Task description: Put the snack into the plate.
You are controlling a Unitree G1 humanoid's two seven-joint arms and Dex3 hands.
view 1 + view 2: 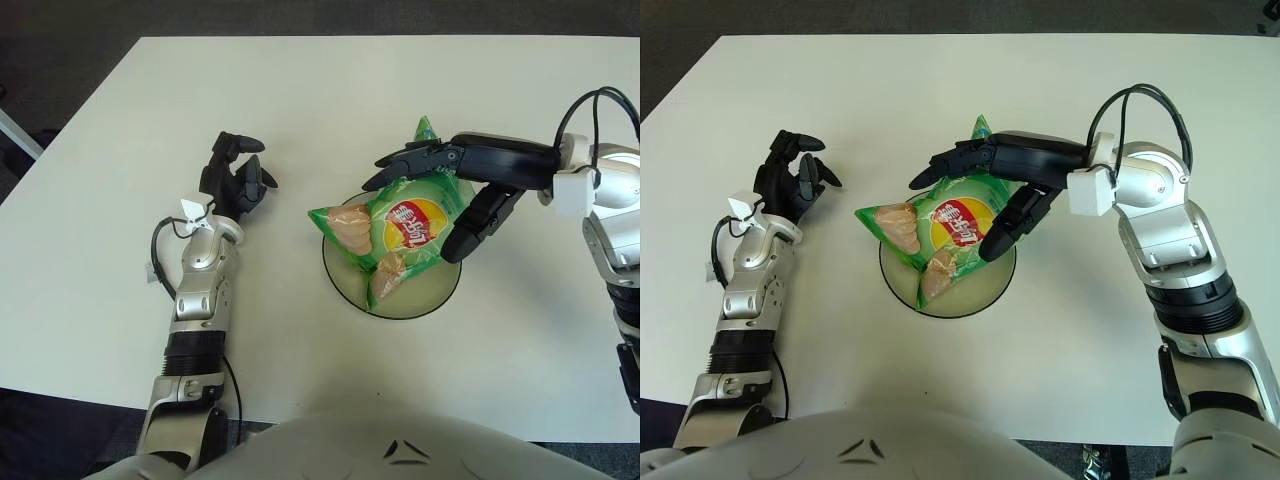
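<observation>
A green chip bag (395, 232) with a red and yellow logo lies tilted across a shallow olive plate (425, 303) in the middle of the white table. My right hand (420, 208) reaches in from the right and is opening at the bag's right end. Its fingers (410, 160) lie over the bag's top edge and the thumb (470, 230) over its front. The bag's left end juts past the plate rim. My left hand (235, 178) shows to the left of the plate, fingers relaxed, holding nothing.
The white table (300, 90) runs to dark floor at the back and on the left. A black cable (590, 105) loops above my right wrist. A thin cable (160, 260) hangs beside my left forearm.
</observation>
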